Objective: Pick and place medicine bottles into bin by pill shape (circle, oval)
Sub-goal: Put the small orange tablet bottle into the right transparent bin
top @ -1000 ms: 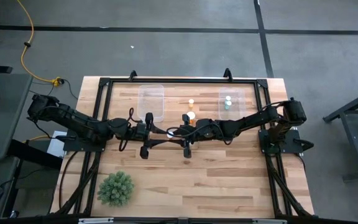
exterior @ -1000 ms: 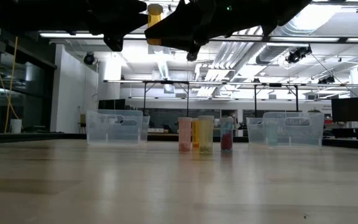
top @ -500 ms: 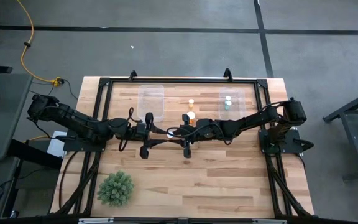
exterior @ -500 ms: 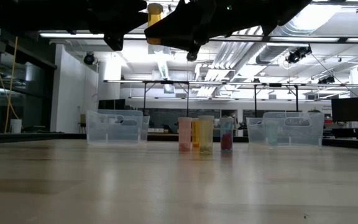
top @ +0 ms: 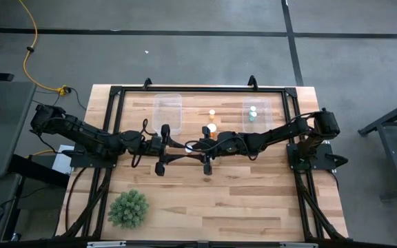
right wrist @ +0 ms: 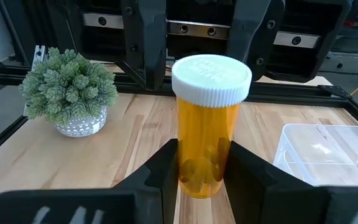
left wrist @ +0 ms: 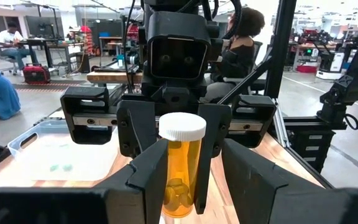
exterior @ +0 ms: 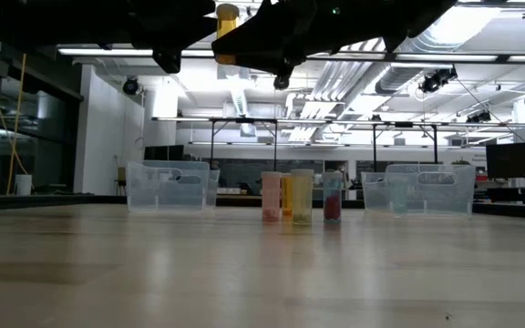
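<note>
An orange medicine bottle [right wrist: 207, 134] with a white cap hangs upright high over the middle of the table, also in the low view [exterior: 227, 25]. My right gripper [right wrist: 204, 158] is shut on it, reaching in from the table's right. My left gripper [left wrist: 194, 155] faces it from the left and is open, its fingers standing wider than the bottle on either side. Four more bottles [exterior: 301, 196] stand on their bases at the table's far middle [top: 211, 129]. My right gripper pinches the lower body [right wrist: 188, 163] of the orange bottle between its two fingers, one on each side. The fingers come about level from the table's right side. The bottle stands upright in the hold, cap up, lifted well clear of the table.
A clear bin [top: 167, 112] sits at the far left and another [top: 256, 114], holding small bottles, at the far right. A green spiky plant [top: 128, 208] in a pot stands near the front left. People sit in the room beyond the table [left wrist: 244, 37].
</note>
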### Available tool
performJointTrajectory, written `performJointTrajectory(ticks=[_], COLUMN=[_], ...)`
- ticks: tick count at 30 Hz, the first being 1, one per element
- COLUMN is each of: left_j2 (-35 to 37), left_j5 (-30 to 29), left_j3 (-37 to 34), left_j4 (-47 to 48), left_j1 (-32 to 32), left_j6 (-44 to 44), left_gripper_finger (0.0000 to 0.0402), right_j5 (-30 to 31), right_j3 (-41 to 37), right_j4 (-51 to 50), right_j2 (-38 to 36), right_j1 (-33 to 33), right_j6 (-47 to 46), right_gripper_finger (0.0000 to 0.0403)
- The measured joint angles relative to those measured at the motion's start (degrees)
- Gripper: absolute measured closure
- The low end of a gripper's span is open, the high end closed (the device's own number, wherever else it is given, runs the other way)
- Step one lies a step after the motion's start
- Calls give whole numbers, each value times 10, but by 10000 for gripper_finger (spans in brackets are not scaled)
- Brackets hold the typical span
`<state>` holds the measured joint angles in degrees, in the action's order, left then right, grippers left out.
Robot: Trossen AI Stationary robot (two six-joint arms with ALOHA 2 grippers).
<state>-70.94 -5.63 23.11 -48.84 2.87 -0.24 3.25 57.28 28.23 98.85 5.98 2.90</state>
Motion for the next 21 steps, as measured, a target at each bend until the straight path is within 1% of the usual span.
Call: performJointTrajectory(ticks=[3, 6, 9, 15, 18, 21], left_j2=[0, 0, 0, -1, -19, -48], left_j5=[-4, -32, -53, -64, -65, -66], left_j3=[0, 0, 0, 0, 1, 20], left_j4=[0, 0, 0, -3, -11, -14], left_j1=[4, 10, 14, 14, 14, 14], left_j6=[10, 21, 24, 20, 12, 10], left_gripper_finger=[261, 255, 236, 192, 182, 179], right_j5=[0, 0, 0, 0, 0, 0], right_j3=[0, 0, 0, 0, 0, 0], right_j4=[2, 3, 3, 3, 4, 7], right_j2=[0, 0, 0, 0, 0, 0], right_j1=[0, 0, 0, 0, 0, 0], right_j6=[0, 0, 0, 0, 1, 1], right_gripper_finger=[306, 306, 306, 306, 306, 306])
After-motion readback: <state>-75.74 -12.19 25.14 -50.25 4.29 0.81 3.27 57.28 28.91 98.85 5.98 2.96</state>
